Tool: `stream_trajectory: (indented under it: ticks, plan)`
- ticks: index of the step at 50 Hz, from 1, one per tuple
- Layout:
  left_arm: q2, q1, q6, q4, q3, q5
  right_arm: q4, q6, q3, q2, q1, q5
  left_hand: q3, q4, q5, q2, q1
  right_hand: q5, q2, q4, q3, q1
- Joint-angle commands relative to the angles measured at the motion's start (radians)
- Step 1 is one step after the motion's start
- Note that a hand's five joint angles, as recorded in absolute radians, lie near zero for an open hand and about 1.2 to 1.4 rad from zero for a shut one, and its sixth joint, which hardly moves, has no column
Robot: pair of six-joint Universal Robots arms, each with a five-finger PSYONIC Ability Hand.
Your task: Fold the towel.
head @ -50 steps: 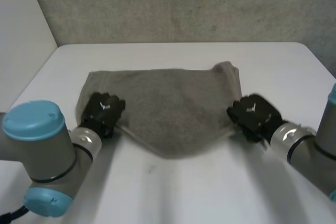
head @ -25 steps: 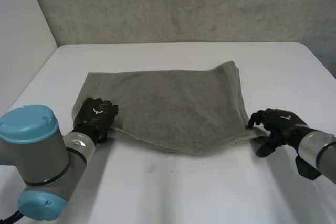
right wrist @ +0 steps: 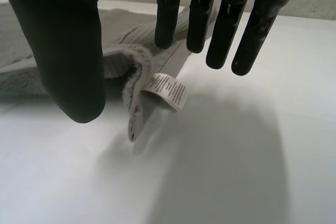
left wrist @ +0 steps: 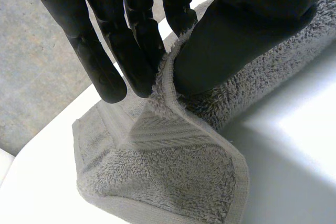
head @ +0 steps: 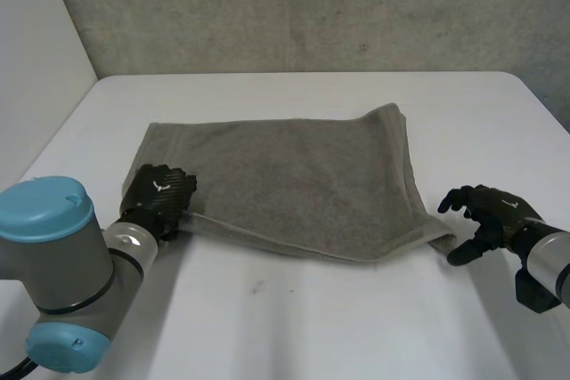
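The grey towel (head: 285, 175) lies spread on the white table (head: 312, 327), its right side doubled into a fold. My left hand (head: 158, 195) is at the towel's near left corner. In the left wrist view, thumb and fingers (left wrist: 126, 40) pinch a raised hem of the towel (left wrist: 173, 177) between them. My right hand (head: 490, 215) hovers just right of the near right corner, open, touching nothing. In the right wrist view its straight fingers (right wrist: 226, 19) hang above that corner (right wrist: 126, 61), where a white label (right wrist: 168, 90) sticks out.
A grey wall runs behind the table's far edge. Bare tabletop stretches in front of the towel and to its right.
My right hand let go of the near right corner and drew back to the right. The lifted near edge came down flat. My left hand sank a little, still pinching.
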Motion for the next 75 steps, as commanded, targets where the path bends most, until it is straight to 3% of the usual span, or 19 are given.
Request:
stream_trajectory:
  ticks: [1, 9, 11, 17, 19, 20, 22, 27, 33, 44, 56, 75]
  plan:
    - [-0.006, 0.000, 0.002, 0.000, 0.000, 0.009, -0.044, 0.099, -0.053, 0.077, 0.008, 0.003, 0.180, 0.178, 0.181, 0.178, 0.194, 0.198, 0.197, 0.201, 0.200, 0.254]
    - [-0.015, 0.006, 0.001, -0.002, 0.003, 0.077, -0.044, 0.119, -0.126, 0.164, 0.068, 0.009, 0.180, 0.178, 0.181, 0.178, 0.194, 0.518, 0.517, 0.521, 0.520, 0.574]
    - [-0.017, 0.009, -0.001, -0.002, 0.003, 0.080, -0.045, 0.122, -0.130, 0.175, 0.070, 0.009, 0.180, 0.178, 0.181, 0.178, 0.194, 0.880, 0.878, 0.882, 0.881, 0.936]
    - [-0.021, 0.014, -0.001, 0.000, 0.003, 0.080, -0.049, 0.121, -0.127, 0.152, 0.063, 0.009, 0.101, 0.100, 0.103, 0.100, 0.115, 0.881, 0.880, 0.884, 0.883, 0.937]
    - [-0.024, 0.022, -0.002, 0.000, 0.005, 0.078, -0.077, 0.101, -0.113, 0.115, 0.063, 0.011, -0.235, -0.236, -0.233, -0.236, -0.221, 0.881, 0.880, 0.884, 0.883, 0.937]
    - [-0.024, 0.022, -0.002, 0.000, 0.005, 0.078, -0.078, 0.101, -0.113, 0.115, 0.063, 0.011, -0.237, -0.238, -0.235, -0.238, -0.223, 0.881, 0.880, 0.884, 0.883, 0.937]
    - [-0.030, 0.042, -0.002, -0.002, 0.006, 0.072, -0.146, 0.070, -0.095, 0.052, 0.057, 0.029, -0.491, -0.493, -0.490, -0.493, -0.478, 0.881, 0.880, 0.884, 0.883, 0.937]
    - [-0.034, 0.083, -0.004, -0.008, 0.003, 0.071, -0.202, 0.004, -0.058, -0.025, 0.024, 0.058, -0.556, -0.558, -0.555, -0.558, -0.543, 0.881, 0.880, 0.884, 0.883, 0.937]
    - [-0.035, 0.100, -0.013, -0.012, 0.002, 0.071, -0.203, -0.097, -0.043, -0.031, -0.010, 0.072, -0.557, -0.558, -0.555, -0.558, -0.543, 0.881, 0.880, 0.884, 0.883, 0.937]
    - [-0.021, 0.100, -0.148, -0.025, 0.003, 0.071, -0.208, -0.146, -0.033, -0.065, -0.047, 0.077, -0.519, -0.520, -0.517, -0.520, -0.505, 0.881, 0.880, 0.884, 0.883, 0.937]
    - [0.057, 0.125, -0.156, -0.299, -0.023, 0.083, -0.196, -0.149, -0.021, -0.071, -0.039, 0.063, -0.337, -0.338, -0.335, -0.338, -0.323, 0.881, 0.880, 0.884, 0.883, 0.937]
    - [0.043, 0.100, -0.159, -0.222, -0.054, 0.071, -0.194, -0.177, -0.006, -0.068, -0.036, 0.063, -0.334, -0.335, -0.332, -0.335, -0.320, 0.881, 0.880, 0.884, 0.883, 0.937]
